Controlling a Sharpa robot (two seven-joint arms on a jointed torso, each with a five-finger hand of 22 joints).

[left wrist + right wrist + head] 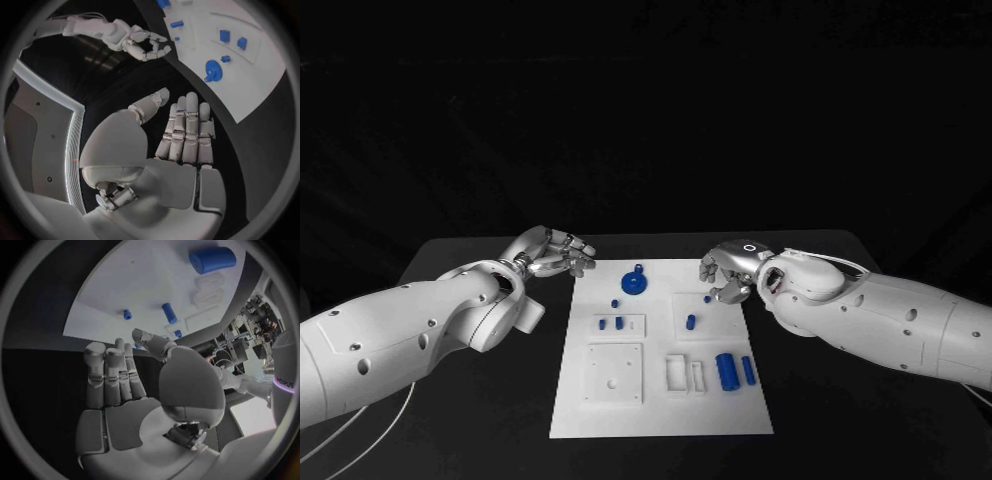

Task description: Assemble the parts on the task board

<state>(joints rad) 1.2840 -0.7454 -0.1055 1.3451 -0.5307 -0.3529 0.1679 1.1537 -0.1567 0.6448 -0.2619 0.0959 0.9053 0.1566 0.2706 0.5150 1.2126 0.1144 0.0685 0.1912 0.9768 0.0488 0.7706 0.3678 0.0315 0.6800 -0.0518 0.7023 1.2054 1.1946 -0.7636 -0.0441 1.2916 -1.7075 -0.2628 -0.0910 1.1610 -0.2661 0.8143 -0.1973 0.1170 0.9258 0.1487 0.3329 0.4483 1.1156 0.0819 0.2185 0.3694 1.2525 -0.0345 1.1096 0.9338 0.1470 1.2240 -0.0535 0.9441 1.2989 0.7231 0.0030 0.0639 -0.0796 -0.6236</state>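
The white task board [661, 412] lies in the middle of the table. A round blue part [633, 285] sits near its far edge, small blue pegs [610, 323] stand left of centre, and another peg [691, 322] stands to the right. A thick blue cylinder [727, 372] and a thinner one [749, 371] lie at the near right. My left hand [553, 252] hovers off the board's far left corner, its fingers [187, 130] partly curled and holding nothing. My right hand [730, 268] hangs over the board's far right edge, with its fingers [112, 375] curled and nothing in them.
White raised blocks and slotted fixtures [616, 372] sit on the board's near half. Black table [488, 400] surrounds the board on all sides. The left wrist view shows the right hand [147, 44] beyond the board [262, 75] and the round blue part [214, 69].
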